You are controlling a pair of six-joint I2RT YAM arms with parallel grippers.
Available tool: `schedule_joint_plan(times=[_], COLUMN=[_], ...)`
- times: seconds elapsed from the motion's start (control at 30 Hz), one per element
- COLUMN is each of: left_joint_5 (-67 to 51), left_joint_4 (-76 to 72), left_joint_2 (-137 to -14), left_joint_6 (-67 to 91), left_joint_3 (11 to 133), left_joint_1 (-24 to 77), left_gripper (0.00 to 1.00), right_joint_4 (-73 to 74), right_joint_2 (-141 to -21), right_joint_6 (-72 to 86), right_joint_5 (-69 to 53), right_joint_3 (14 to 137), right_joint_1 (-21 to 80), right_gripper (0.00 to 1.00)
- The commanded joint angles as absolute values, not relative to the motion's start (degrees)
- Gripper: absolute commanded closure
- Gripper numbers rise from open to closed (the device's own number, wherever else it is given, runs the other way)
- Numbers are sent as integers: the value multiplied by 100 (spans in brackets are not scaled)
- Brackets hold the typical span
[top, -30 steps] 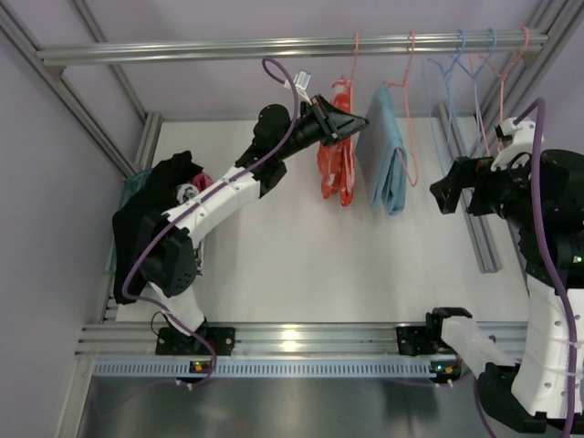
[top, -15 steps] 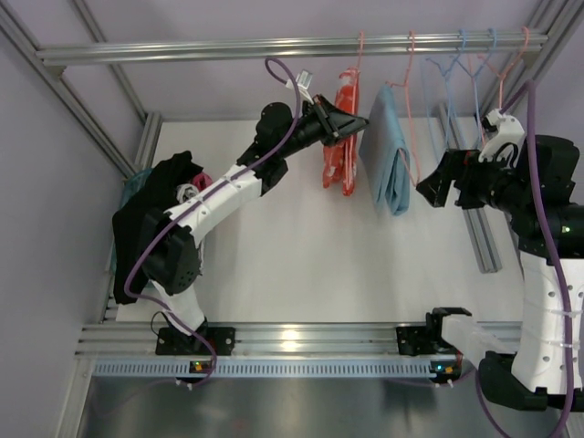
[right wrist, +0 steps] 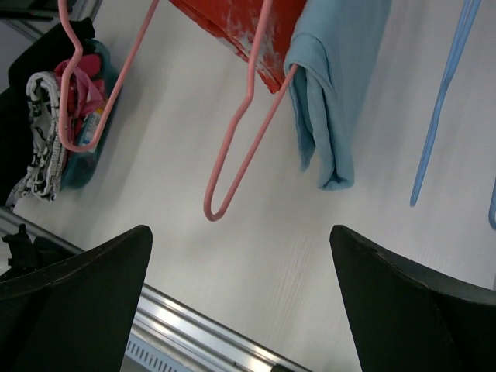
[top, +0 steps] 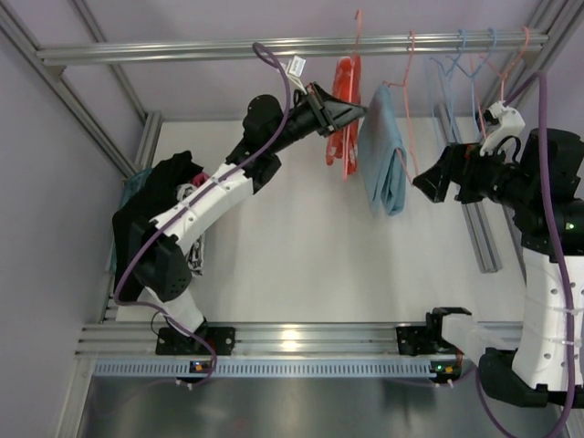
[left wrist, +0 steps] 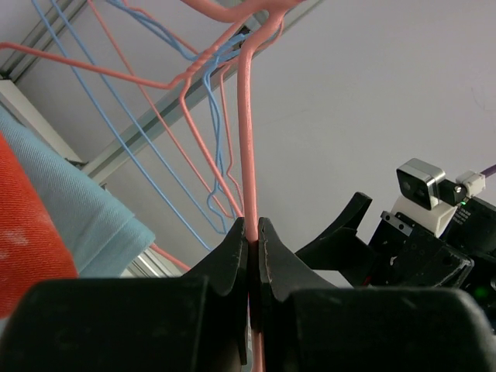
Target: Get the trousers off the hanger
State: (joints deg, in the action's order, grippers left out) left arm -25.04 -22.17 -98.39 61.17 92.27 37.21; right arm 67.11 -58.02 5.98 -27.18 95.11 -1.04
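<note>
The orange-red trousers with white blotches hang folded over a pink hanger at the rail. My left gripper is shut on that hanger's pink wire, just beside the trousers. My right gripper is open and empty, to the right of a hanging light-blue cloth. In the right wrist view the orange-red trousers and the blue cloth hang above the table with a pink hanger loop below them. A black garment lies in a pile at the left.
An aluminium rail runs across the back with several empty blue and pink hangers at the right. A heap of clothes sits at the table's left edge. A metal rail borders the near edge.
My left gripper has lifted the pink hanger with the orange-red trousers up and back toward the rail. My right gripper has moved left toward the blue cloth.
</note>
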Motion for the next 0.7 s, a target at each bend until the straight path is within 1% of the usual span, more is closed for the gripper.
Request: schedule_joint_plan(times=[0.0, 0.1, 0.23, 0.37, 0.47, 0.5, 0.67], left_joint_5=[-2523, -2408, -2373, -2294, -2233, -2259, -2338], left_joint_4=[-3612, -3612, -3604, -3604, -3604, -3604, -3438], left_joint_2=[-8983, -8597, -8122, -7612, -7261, -7094, -6663], left_joint_6=[5529, 5476, 5475, 5493, 5450, 5388, 5142], left_joint_3=[9511, 9001, 8333, 7472, 6988, 6813, 6548], left_joint_1=[3735, 3753, 3753, 3805, 3814, 3814, 3814], left_gripper=[100, 100, 100, 100, 100, 100, 100], right_joint_4=[6178, 6539, 6110, 5249, 3856, 3650, 2664], right_joint_2=[-5818, -6213, -6328, -6372, -6390, -6451, -6767], right_joint_6=[562, 624, 1079, 1844, 2670, 3011, 4050], right_joint_5=[-3005, -3435, -3919, -4192, -4596, -4718, -5141], right_joint_3=[10010, 10511, 10679, 10442, 9994, 9819, 9633], right_joint_1=[-167, -167, -141, 95, 377, 543, 817], right_gripper=[1, 1, 1, 1, 1, 0, 1])
